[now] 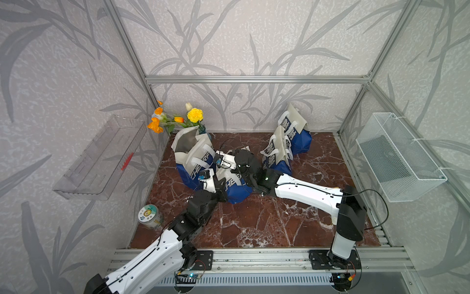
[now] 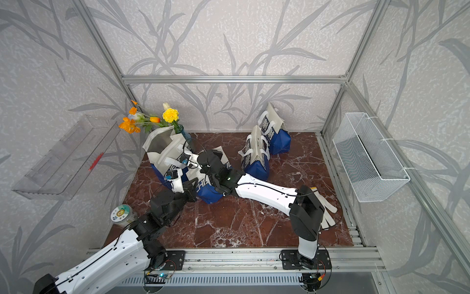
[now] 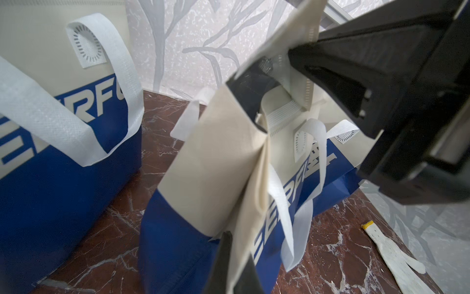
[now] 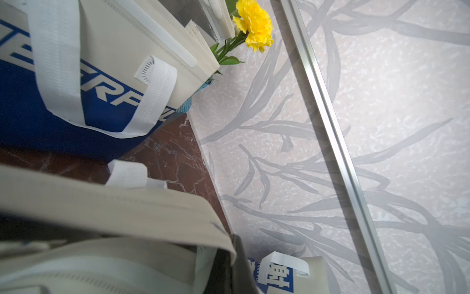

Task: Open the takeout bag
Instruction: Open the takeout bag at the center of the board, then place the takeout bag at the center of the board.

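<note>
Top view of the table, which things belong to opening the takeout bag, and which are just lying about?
In the job: middle takeout bag; left hand; right hand, both pinching its top.
Lying about: open rear-left bag; nearer right-side bag; farther right-side bag; flowers; jar; glove; wire basket; clear tray.

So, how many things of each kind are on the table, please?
Bags: 4
Jar: 1
Flower bunch: 1
Glove: 1
Total: 7
</note>
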Robot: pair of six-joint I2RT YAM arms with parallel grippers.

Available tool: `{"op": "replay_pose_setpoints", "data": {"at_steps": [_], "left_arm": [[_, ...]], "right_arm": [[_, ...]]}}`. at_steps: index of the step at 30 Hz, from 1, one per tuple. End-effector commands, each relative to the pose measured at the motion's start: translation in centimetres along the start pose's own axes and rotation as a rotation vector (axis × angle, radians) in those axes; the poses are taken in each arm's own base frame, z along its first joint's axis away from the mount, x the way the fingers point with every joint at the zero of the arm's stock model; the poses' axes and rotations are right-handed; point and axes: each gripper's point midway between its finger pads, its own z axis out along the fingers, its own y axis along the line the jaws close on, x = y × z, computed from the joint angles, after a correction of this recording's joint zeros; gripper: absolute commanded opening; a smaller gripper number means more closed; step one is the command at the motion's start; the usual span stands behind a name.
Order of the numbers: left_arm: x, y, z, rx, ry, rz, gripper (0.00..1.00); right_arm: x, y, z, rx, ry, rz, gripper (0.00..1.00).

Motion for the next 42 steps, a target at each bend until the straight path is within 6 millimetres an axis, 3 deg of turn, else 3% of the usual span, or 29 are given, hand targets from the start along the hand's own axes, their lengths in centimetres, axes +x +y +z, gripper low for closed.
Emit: {"op": "replay_pose_setpoints", "data": {"at_steps": [1, 8, 11, 14, 21, 22, 25, 27, 32, 37, 42], "left_arm": [[4.1, 2.5, -0.3, -0.087, 0.145, 0.045, 0.00], [4.6, 2.7, -0.3, -0.108, 0.176, 0.067, 0.00], [4.7, 2.8, -0.3, -0.114, 0.186, 0.076, 0.00], [4.9, 3.0, -0.3, -0.120, 0.192, 0.080, 0.00], [5.0, 3.3, -0.5, -0.134, 0.203, 0.097, 0.00], [5.0, 3.2, -0.5, -0.131, 0.201, 0.096, 0.00], [4.4, 3.1, -0.4, -0.130, 0.171, 0.072, 0.00], [3.8, 3.1, -0.3, -0.131, 0.133, 0.042, 0.00], [1.3, 3.6, 0.0, -0.182, 0.002, -0.049, 0.00], [-1.3, 3.8, 1.4, -0.261, -0.117, -0.085, 0.00], [-2.5, 3.3, 4.7, -0.323, -0.161, -0.053, 0.00]], "right_arm": [[-0.7, -8.2, -1.2, 0.193, 0.015, 0.043, 0.00], [-1.6, -9.9, -1.5, 0.153, 0.032, -0.011, 0.00], [-0.7, -12.1, -1.4, 0.189, 0.107, 0.029, 0.00], [0.1, -12.8, -1.4, 0.167, 0.135, 0.090, 0.00], [0.1, -11.4, -1.5, 0.071, 0.118, 0.107, 0.00], [-0.1, -10.9, -1.6, 0.036, 0.107, 0.121, 0.02], [-0.9, -8.7, -2.7, -0.121, 0.050, 0.207, 0.37], [-1.5, -7.4, -4.0, -0.222, 0.005, 0.279, 0.54], [-1.0, -7.5, -7.1, -0.257, -0.066, 0.455, 0.60], [2.2, -7.2, -9.3, -0.199, -0.049, 0.524, 0.60], [6.0, -6.1, -10.8, -0.148, 0.010, 0.538, 0.60]]}}
